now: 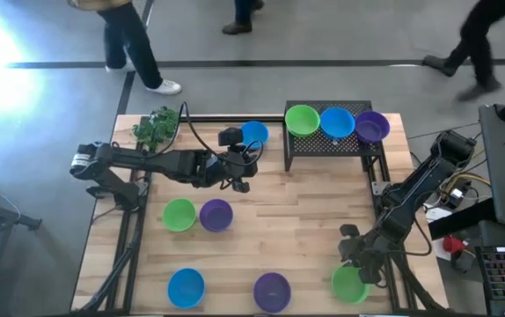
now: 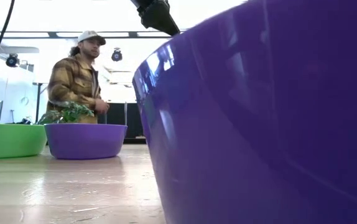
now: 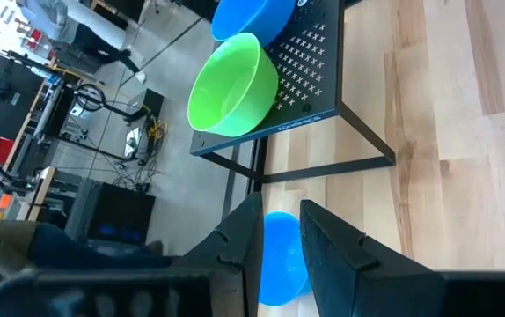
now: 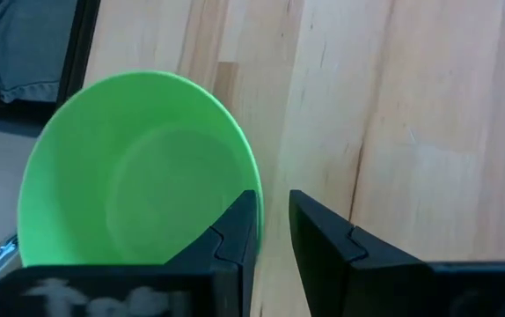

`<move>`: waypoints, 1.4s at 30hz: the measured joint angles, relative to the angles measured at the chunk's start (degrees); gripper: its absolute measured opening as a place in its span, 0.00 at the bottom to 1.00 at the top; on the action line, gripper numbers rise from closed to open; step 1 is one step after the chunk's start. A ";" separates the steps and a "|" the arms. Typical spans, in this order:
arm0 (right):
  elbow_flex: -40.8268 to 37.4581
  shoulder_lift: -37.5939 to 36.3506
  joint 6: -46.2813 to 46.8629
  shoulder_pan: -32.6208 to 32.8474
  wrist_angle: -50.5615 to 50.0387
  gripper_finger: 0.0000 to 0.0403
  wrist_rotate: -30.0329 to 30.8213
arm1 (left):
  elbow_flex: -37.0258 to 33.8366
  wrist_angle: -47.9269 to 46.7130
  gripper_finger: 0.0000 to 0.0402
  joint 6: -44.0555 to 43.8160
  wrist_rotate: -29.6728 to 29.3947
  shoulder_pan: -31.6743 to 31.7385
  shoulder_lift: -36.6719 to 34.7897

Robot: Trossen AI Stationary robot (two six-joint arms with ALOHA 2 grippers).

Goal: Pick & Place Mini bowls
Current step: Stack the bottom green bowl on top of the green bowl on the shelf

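Nine glossy mini bowls are lying about: three on the black rack (image 1: 336, 148), six on the table. I'm about to pinch a thin rim: left gripper (image 3: 281, 236) raised and empty, right gripper (image 4: 273, 220) at the green bowl (image 4: 134, 167) — light, slippery plastic.
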 joint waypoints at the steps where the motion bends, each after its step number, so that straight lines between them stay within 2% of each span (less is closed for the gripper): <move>1: -0.29 0.00 0.46 0.00 0.11 0.17 -0.02 | 0.00 -0.04 0.21 0.00 0.01 0.00 0.00; 6: -1.04 0.00 4.14 0.00 0.11 0.17 0.11 | 0.00 0.00 0.21 0.01 0.00 0.00 0.00; 15: -1.04 0.00 4.77 -0.02 1.22 0.16 0.14 | 0.00 0.10 0.21 0.00 0.01 -0.02 0.00; 18: -1.04 0.00 4.80 -0.02 1.27 0.12 0.19 | 0.00 0.23 0.21 0.00 0.01 -0.02 0.00; 21: -1.04 0.00 4.76 -0.02 1.29 0.04 0.29 | 0.00 0.23 0.21 0.00 0.01 -0.02 0.00; 24: -1.04 0.00 4.96 -0.02 1.29 0.03 0.51 | 0.00 0.23 0.21 0.09 0.00 -0.02 0.00; 36: 2.22 -0.02 3.71 -0.38 0.99 0.02 8.60 | 0.00 0.17 0.21 1.42 0.00 -0.02 0.00; 42: 6.03 -0.22 5.92 -4.17 -3.00 0.02 11.24 | 0.00 0.17 0.21 1.77 0.00 -0.02 0.00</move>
